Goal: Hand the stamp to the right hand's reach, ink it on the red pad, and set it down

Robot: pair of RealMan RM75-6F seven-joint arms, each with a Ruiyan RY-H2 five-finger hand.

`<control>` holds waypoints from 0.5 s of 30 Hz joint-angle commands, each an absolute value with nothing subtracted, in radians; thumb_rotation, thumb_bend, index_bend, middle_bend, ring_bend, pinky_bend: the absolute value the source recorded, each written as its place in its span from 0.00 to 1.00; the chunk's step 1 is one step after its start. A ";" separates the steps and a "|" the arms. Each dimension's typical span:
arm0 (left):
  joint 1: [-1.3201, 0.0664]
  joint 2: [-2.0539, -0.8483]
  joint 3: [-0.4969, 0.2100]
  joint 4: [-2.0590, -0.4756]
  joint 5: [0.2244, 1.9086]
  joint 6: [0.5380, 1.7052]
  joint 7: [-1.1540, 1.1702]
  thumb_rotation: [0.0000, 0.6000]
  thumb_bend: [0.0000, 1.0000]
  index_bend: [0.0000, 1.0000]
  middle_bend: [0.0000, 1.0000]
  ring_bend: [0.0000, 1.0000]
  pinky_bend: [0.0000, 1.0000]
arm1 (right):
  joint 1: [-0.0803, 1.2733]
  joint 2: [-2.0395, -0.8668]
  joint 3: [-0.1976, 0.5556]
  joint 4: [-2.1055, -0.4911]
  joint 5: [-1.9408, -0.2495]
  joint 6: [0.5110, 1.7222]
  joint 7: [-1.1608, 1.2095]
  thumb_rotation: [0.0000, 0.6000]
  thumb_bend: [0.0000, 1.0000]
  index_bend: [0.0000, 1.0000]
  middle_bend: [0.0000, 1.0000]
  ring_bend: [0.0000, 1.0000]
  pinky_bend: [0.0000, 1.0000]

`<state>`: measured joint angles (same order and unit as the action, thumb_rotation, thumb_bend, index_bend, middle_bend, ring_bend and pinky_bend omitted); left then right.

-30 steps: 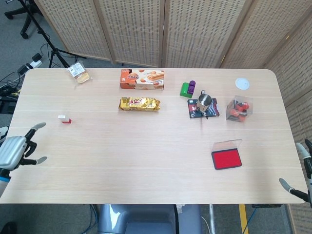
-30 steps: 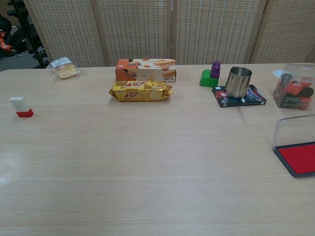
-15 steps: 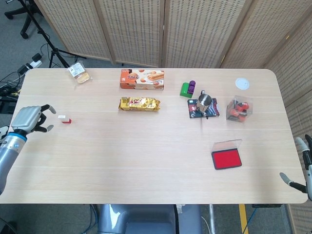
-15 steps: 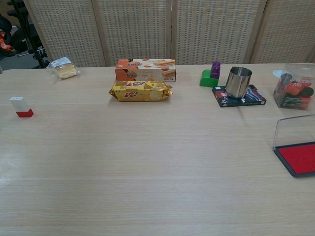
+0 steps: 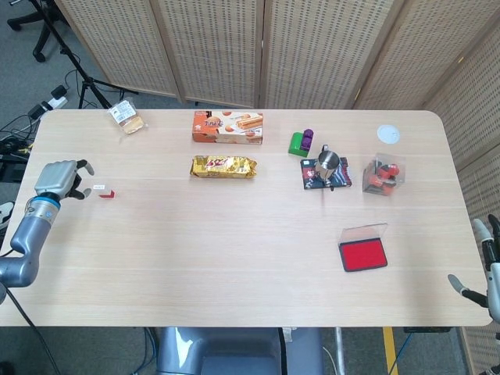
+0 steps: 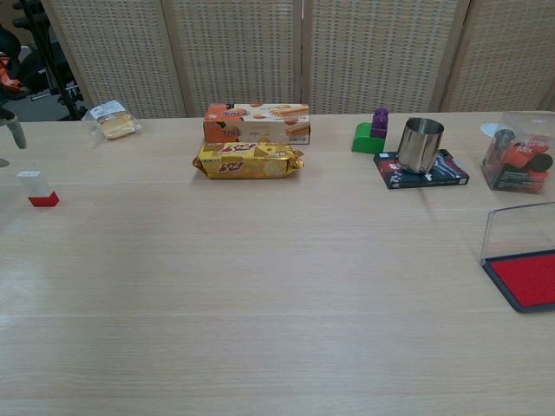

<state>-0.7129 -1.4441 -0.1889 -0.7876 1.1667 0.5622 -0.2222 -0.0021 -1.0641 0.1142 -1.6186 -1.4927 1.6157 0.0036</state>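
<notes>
The stamp (image 5: 104,191) (image 6: 36,188), a small white block with a red base, stands upright near the table's left edge. My left hand (image 5: 62,179) hovers just left of it with fingers spread, holding nothing; only a fingertip (image 6: 15,130) shows in the chest view. The red ink pad (image 5: 363,254) (image 6: 531,278) lies open at the right with its clear lid raised. My right hand (image 5: 484,273) shows at the right edge of the head view, past the table's corner, fingers apart and empty.
A yellow snack pack (image 5: 223,166), an orange biscuit box (image 5: 228,126), a wrapped bun (image 5: 128,116), green and purple blocks (image 5: 301,142), a steel cup (image 5: 328,162) on a dark pack, a clear box (image 5: 382,175) and a white lid (image 5: 387,133) sit across the back half.
My left hand has come down from the near left edge and travelled forward and inward until it sits just left of the stamp. The right hand has barely shifted. The stamp has not moved.
</notes>
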 commanded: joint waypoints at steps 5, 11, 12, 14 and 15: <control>-0.737 -1.502 -0.184 -0.707 1.170 0.526 -0.231 1.00 0.34 0.44 1.00 1.00 0.99 | 0.002 -1.063 0.117 -1.618 -1.479 1.602 0.007 1.00 0.00 0.00 0.00 0.00 0.00; -0.741 -1.525 -0.178 -0.675 1.173 0.507 -0.236 1.00 0.34 0.44 1.00 1.00 0.99 | 0.003 -1.061 0.119 -1.617 -1.472 1.595 0.014 1.00 0.00 0.00 0.00 0.00 0.00; -0.741 -1.527 -0.178 -0.672 1.174 0.506 -0.236 1.00 0.34 0.44 1.00 1.00 0.99 | 0.003 -1.061 0.119 -1.617 -1.472 1.595 0.014 1.00 0.00 0.00 0.00 0.00 0.00; -0.742 -1.537 -0.177 -0.660 1.175 0.503 -0.237 1.00 0.34 0.44 1.00 1.00 0.99 | 0.004 -1.060 0.119 -1.617 -1.469 1.591 0.017 1.00 0.00 0.00 0.00 0.00 0.00; -0.742 -1.541 -0.176 -0.653 1.175 0.502 -0.237 1.00 0.34 0.44 1.00 1.00 0.99 | 0.005 -1.059 0.120 -1.616 -1.467 1.588 0.018 1.00 0.00 0.00 0.00 0.00 0.00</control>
<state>-0.7414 -1.5369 -0.1771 -0.6582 1.1744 0.5038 -0.2363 0.0044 -1.0598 0.1194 -1.6165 -1.4682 1.5894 0.0176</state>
